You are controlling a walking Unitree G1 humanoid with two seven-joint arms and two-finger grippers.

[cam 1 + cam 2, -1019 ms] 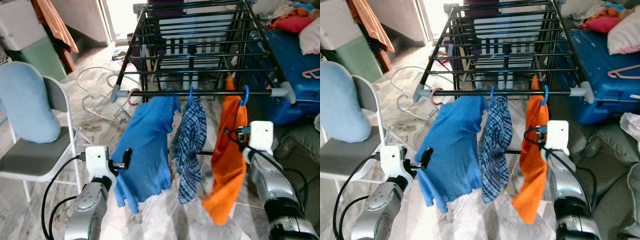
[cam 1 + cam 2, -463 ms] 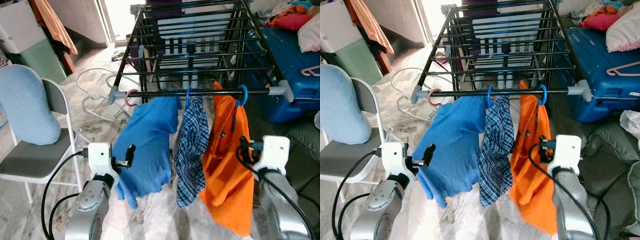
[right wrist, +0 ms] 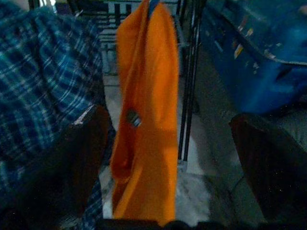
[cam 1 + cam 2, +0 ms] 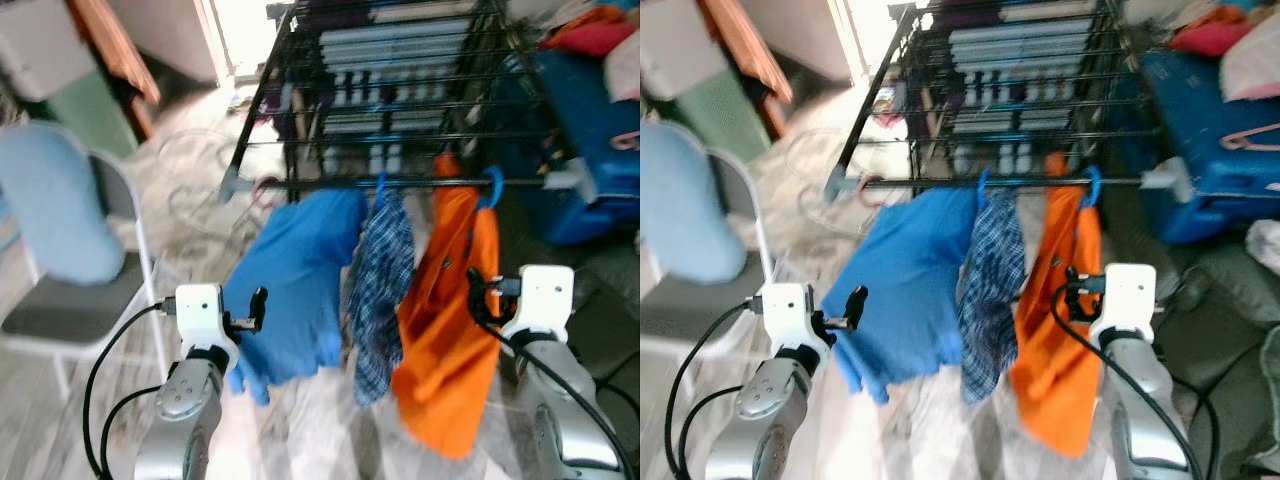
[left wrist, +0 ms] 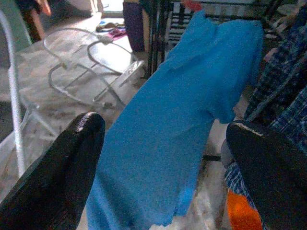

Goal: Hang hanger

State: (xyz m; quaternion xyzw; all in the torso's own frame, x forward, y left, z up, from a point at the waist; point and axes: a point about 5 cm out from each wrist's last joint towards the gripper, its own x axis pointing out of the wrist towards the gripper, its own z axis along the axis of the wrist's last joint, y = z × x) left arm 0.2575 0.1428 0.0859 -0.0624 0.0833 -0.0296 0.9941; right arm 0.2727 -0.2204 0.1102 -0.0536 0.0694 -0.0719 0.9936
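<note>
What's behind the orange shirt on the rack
Behind the orange shirt stand the drying rack's black bars and bare floor. The rack's lower frame there is covered by the cloth.

Both eye views are smeared by motion, so the drying rack (image 4: 400, 90) bars and the folding chair (image 4: 70, 250) lose their edges. The blue hanger hook (image 4: 490, 188) above the orange shirt (image 4: 450, 310) is blurred but can be seen curving over the rail. The shirt hangs behind the right hand's fingertips.

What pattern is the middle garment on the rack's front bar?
Blue and white plaid on the middle garment, clearest in the right wrist view.
</note>
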